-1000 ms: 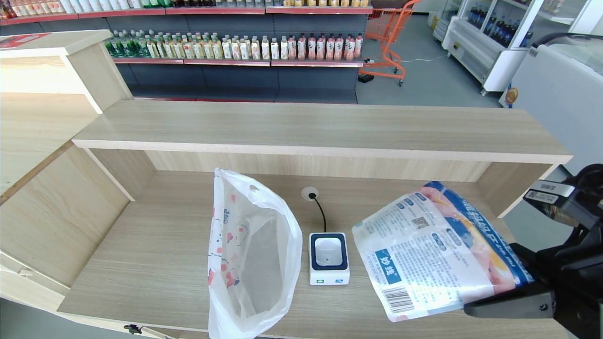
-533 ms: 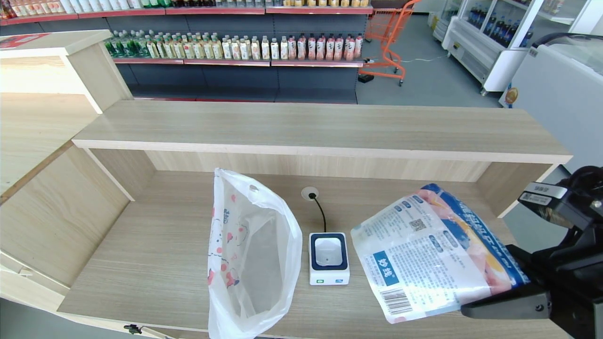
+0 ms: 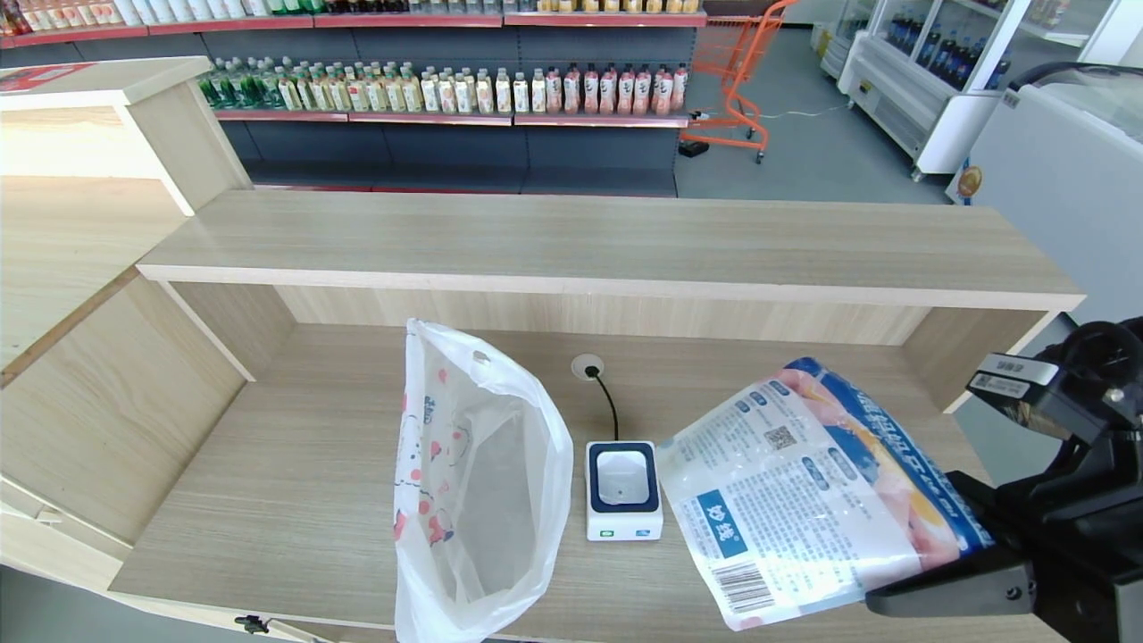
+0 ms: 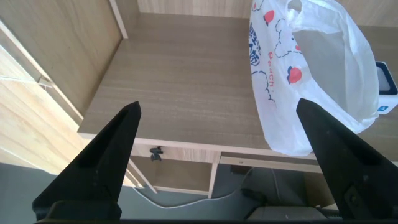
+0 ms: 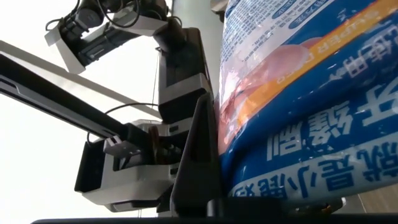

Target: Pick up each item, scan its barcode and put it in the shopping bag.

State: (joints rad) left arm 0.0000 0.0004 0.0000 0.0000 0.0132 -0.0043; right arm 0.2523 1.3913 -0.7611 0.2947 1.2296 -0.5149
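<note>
Wooden and pale, the counter desk (image 3: 295,482) in the head view carries a white half-transparent plastic shopping bag with red prints (image 3: 482,482), which stands open near the middle. Just beside it, on the robot's right, sits a small white barcode scanner with a dark blue frame (image 3: 623,489) and a black cable (image 3: 607,402) going to the back. The right gripper (image 3: 960,549) is clamped on one end of a flat printed plastic food packet in white, blue and pink (image 3: 804,482). It holds the packet tilted above the counter, close to the scanner on its right side but not over its window. The packet's barcode (image 3: 741,587) is at the low corner and faces upward, so I judge that picking up is done and scanning is not yet done. Through the bag's thin wall I make out no item, so putting in is also left. In the left wrist view, the left gripper (image 4: 219,109) hangs near the counter's front edge on the bag's left, with its two dark fingers wide apart and nothing between them. In the right wrist view, the packet is very close, and one dark finger presses flat against its blue and pink side.
</note>
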